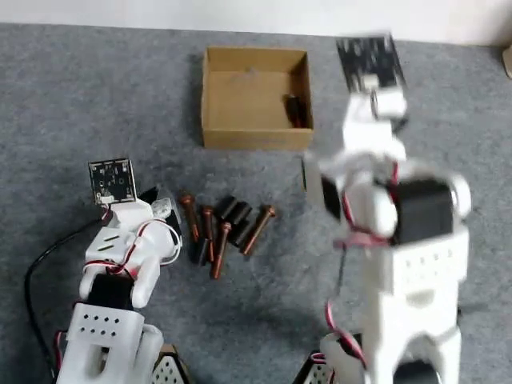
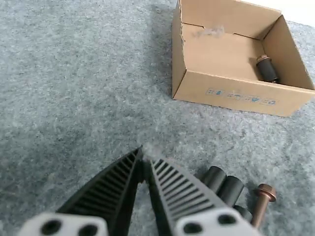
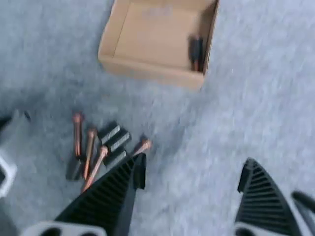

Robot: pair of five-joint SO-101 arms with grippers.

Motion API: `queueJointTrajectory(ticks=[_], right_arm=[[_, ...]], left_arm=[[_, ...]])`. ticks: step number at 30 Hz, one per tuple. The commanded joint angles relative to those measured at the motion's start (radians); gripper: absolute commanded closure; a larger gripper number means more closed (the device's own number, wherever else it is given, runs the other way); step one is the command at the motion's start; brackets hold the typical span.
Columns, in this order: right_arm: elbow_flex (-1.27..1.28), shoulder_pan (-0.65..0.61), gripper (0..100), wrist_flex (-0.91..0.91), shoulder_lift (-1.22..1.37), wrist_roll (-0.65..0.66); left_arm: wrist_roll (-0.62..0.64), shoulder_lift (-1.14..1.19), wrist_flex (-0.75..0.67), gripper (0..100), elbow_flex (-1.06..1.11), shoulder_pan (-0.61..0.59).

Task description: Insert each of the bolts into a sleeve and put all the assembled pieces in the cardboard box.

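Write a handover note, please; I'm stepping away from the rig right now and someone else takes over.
Left pincer: shut, empty, over the grey carpet beside the pile of parts.
Right pincer: open, empty, hangs above the carpet.
Parts: four loose bolts and several black sleeves lie in one pile in front of the cardboard box.
Done: one assembled piece lies in the box against a side wall.
Left: put each of the four bolts into a sleeve, then box them all.
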Motion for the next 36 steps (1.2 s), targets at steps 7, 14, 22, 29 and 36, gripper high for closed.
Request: queueJointTrajectory(ticks=[7,14,22,29,36], right_arm=[[0.780,-0.010,72.1,-0.378,-0.490,-0.006],[1.148,-0.010,72.1,-0.664,-0.512,-0.009],[1.320,-0.208,72.1,-0.819,-0.512,-0.180],[1.317,-0.268,72.1,-0.819,-0.513,-0.199],[1.400,-0.254,72.1,-0.881,-0.519,-0.201]], left_arm=[[-0.005,0.001,0.003,99,-0.051,0.019],[-0.005,0.001,0.002,99,-0.051,0.019],[0.002,0.001,0.002,99,-0.058,0.024],[0.094,0.019,0.160,99,-0.196,0.028],[0.097,0.414,0.173,99,-0.380,0.058]])
